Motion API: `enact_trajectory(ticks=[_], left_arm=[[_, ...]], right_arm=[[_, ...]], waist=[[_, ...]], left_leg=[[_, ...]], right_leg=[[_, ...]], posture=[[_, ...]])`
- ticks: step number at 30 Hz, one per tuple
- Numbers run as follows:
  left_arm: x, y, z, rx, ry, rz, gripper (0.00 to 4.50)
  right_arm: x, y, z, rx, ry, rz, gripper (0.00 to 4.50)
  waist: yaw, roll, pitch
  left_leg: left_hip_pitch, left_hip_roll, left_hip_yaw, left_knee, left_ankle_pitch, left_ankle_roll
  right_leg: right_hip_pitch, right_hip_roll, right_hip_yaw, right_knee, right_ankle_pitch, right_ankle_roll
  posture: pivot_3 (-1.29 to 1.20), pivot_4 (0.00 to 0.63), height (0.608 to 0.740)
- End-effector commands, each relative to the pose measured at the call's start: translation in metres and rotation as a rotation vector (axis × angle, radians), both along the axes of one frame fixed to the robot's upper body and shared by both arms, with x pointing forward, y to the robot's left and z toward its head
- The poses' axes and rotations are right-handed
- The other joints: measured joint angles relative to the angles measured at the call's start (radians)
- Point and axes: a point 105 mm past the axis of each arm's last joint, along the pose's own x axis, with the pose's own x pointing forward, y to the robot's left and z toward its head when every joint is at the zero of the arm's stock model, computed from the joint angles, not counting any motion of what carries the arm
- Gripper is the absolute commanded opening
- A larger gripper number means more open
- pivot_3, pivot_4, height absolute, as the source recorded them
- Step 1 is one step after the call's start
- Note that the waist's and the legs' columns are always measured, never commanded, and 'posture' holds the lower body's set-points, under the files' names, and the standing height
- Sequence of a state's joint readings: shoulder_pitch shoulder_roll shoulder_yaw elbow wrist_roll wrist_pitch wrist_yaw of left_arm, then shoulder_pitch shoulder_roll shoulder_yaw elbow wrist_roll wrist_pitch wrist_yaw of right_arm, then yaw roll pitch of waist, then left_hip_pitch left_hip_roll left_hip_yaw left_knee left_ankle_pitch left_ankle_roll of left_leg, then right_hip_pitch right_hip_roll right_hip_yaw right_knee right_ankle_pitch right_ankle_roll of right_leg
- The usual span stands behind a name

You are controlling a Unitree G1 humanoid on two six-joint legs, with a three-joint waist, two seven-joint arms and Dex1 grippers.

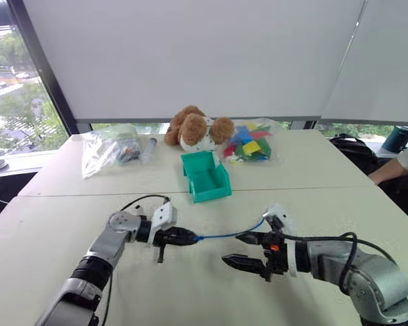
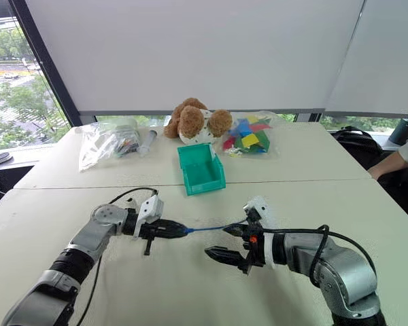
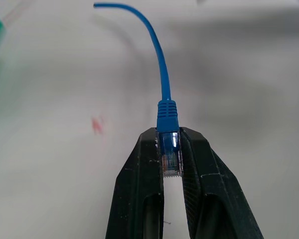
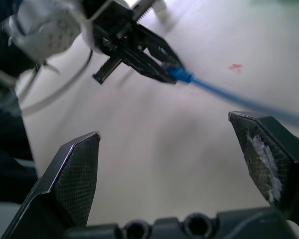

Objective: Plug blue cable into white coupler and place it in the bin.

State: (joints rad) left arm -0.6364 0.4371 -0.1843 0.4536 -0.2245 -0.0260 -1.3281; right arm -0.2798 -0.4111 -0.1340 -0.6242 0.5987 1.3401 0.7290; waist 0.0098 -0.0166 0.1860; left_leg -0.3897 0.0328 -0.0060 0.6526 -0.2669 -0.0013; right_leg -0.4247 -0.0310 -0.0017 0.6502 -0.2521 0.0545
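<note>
Left eye view: pale bench (image 1: 68, 204) below blinds and windows; the bin (image 1: 207, 176) sits mid-bench, the left hand (image 1: 188, 238) before it clamped on the blue cable (image 1: 231, 233). Left wrist view: fingers (image 3: 139, 189) pinch the cable's clear plug. Right wrist view: right hand (image 4: 169, 164) spread apart beside the cable.

One blue cable (image 1: 230, 235) runs between two grippers: left gripper (image 1: 188, 238) and right gripper (image 1: 243, 248). Beyond them sit one bin (image 1: 205, 176), one plush dog (image 1: 197, 128) and two clear bags (image 1: 109, 147).
</note>
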Motion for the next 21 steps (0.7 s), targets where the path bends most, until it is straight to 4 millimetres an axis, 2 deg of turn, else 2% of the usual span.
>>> enact_trajectory(ticks=[1, 5, 10, 21], left_arm=[[0.001, -0.010, 0.034, -0.100, -0.071, 0.012, 0.03], [-0.001, -0.015, 0.042, -0.123, -0.088, 0.017, 0.03], [-0.001, -0.020, 0.047, -0.141, -0.098, 0.027, 0.03], [-0.001, -0.022, 0.050, -0.152, -0.110, 0.038, 0.03]], right_arm=[[0.008, 0.009, 0.007, 0.097, 0.047, -0.082, 4.50], [0.030, 0.017, 0.020, 0.292, 0.118, -0.187, 4.50], [0.044, 0.022, 0.026, 0.373, 0.165, -0.244, 4.50], [0.051, 0.032, 0.028, 0.422, 0.198, -0.243, 4.50]], waist=[[-0.003, 0.000, 0.000], [-0.009, 0.001, 0.000], [-0.013, 0.001, 0.000], [-0.027, 0.001, 0.000]], left_leg=[[0.000, 0.000, 0.000, 0.000, 0.000, 0.000], [0.000, 0.000, 0.000, 0.000, 0.000, 0.000], [0.000, 0.000, -0.001, -0.001, 0.000, 0.000], [0.000, 0.000, -0.001, -0.003, 0.000, 0.000]], right_leg=[[0.000, 0.000, 0.000, 0.000, 0.000, 0.000], [-0.001, 0.000, 0.000, 0.001, 0.000, 0.000], [-0.001, 0.001, 0.000, 0.001, 0.000, 0.000], [-0.002, 0.001, 0.000, 0.002, 0.000, 0.000]], posture=[[0.00, 0.150, 0.740], [0.00, 0.150, 0.740], [0.00, 0.150, 0.740], [0.00, 0.150, 0.740]])
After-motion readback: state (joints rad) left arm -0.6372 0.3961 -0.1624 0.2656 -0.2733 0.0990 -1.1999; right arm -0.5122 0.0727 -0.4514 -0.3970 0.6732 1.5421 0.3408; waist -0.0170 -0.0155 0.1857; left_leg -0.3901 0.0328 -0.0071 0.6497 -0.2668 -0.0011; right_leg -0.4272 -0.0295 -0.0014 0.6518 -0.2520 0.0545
